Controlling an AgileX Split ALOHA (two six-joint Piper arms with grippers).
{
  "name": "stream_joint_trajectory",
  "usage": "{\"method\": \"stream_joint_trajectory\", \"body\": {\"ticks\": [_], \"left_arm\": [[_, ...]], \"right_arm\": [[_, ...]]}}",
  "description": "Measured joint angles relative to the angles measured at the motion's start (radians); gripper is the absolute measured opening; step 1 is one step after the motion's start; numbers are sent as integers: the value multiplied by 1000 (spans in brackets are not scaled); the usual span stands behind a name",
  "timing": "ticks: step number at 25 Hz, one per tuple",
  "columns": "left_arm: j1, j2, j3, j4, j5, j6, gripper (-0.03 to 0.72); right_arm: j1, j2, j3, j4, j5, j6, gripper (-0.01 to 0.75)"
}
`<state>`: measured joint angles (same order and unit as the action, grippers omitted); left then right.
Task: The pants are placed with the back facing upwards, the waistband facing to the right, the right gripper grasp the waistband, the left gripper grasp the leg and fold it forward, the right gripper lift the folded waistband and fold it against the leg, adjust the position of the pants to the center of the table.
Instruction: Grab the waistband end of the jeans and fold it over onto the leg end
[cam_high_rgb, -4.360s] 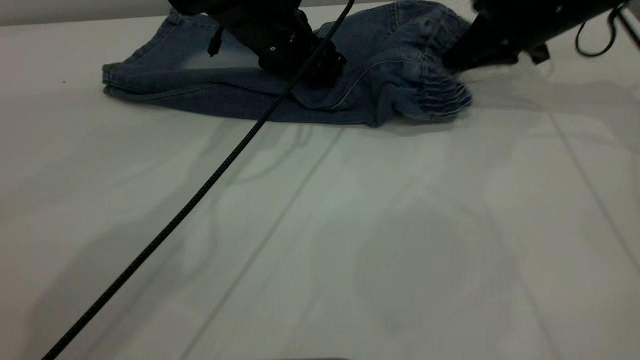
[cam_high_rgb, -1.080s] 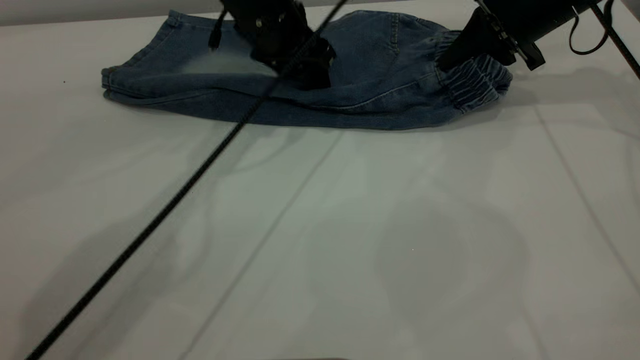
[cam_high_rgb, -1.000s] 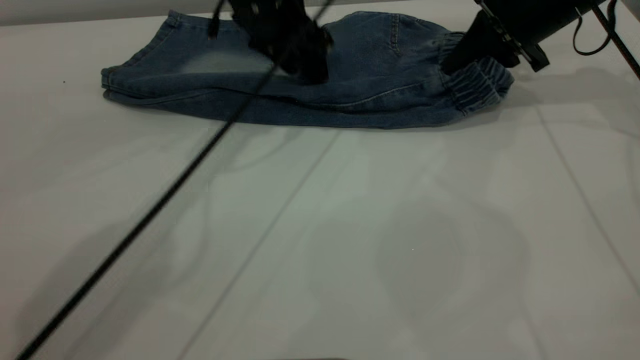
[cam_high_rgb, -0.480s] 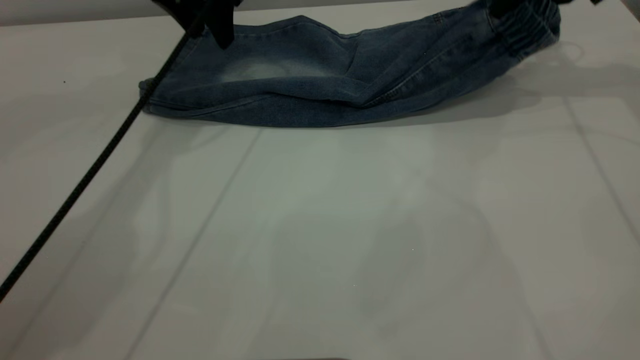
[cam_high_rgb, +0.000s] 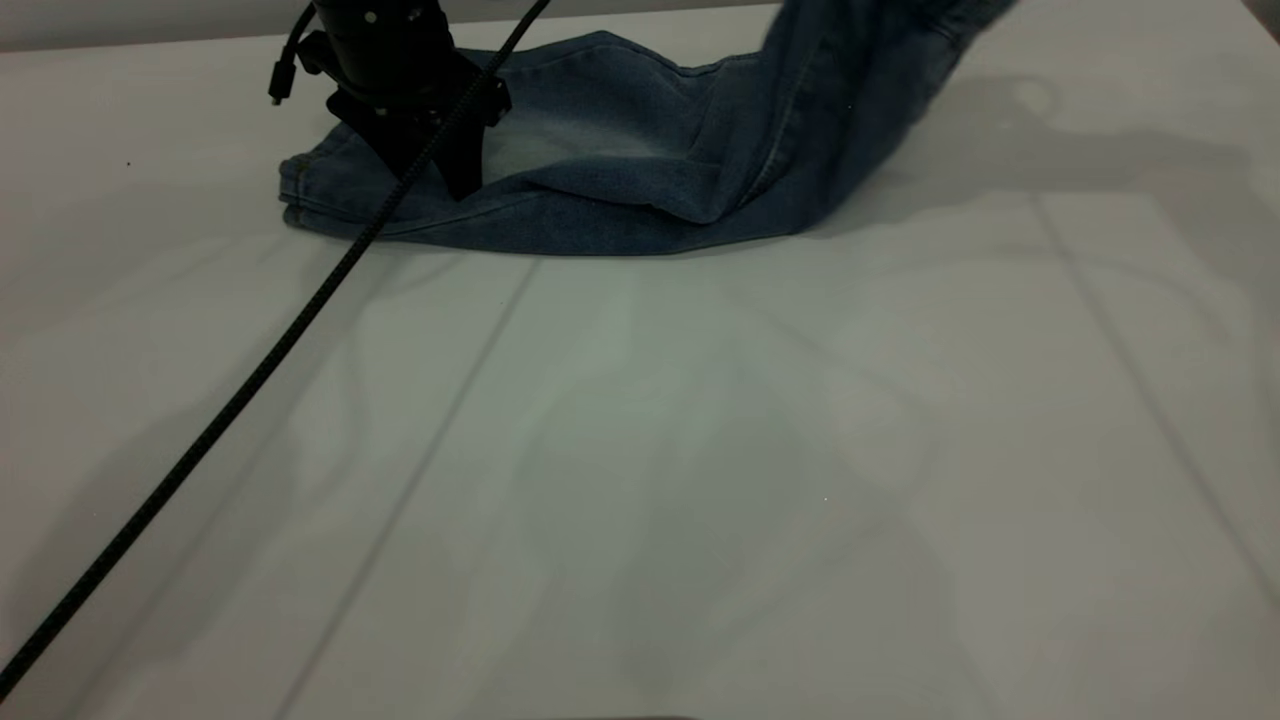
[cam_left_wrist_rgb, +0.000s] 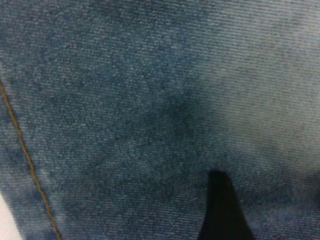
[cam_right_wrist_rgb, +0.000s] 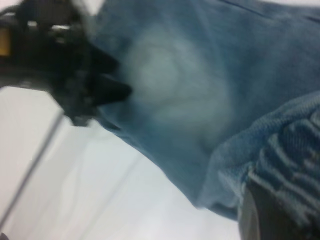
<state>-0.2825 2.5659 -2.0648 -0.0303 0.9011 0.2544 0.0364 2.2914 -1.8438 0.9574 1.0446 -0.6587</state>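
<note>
The pants (cam_high_rgb: 620, 170) lie folded lengthwise at the back of the table (cam_high_rgb: 700, 450), with a pale faded patch on the top layer. The printed leg does not show. My left gripper (cam_high_rgb: 435, 175) stands open on the hem end, and one finger (cam_left_wrist_rgb: 220, 210) rests on the denim. In the exterior view the other end of the pants rises off the table and out of the top edge. My right gripper is out of that view. In its wrist view, the right gripper's dark finger (cam_right_wrist_rgb: 265, 215) is shut on the ruffled waistband (cam_right_wrist_rgb: 295, 150). The left gripper (cam_right_wrist_rgb: 85, 85) shows beyond it.
A black braided cable (cam_high_rgb: 250, 370) runs from the left arm diagonally across the table to the front left corner. The white tabletop stretches wide in front of the pants. A grey wall edge (cam_high_rgb: 150, 25) borders the table's far side.
The right gripper has lifted the waistband up and leftward, out of the exterior view's top. The left gripper moved left from the pants' middle to the hem end and came down there.
</note>
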Motion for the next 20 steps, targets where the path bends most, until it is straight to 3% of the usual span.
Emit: {"method": "stream_joint_trajectory", "body": {"ticks": [6, 14, 20], "left_arm": [[-48, 6, -1, -20, -4, 0, 412], [-119, 7, -45, -44, 0, 0, 412], [-111, 8, -209, 55, 158, 0, 412]], "right_arm": [[81, 0, -102, 4, 2, 16, 45], [86, 0, -132, 2, 7, 45, 45], [102, 0, -133, 2, 2, 47, 45]]}}
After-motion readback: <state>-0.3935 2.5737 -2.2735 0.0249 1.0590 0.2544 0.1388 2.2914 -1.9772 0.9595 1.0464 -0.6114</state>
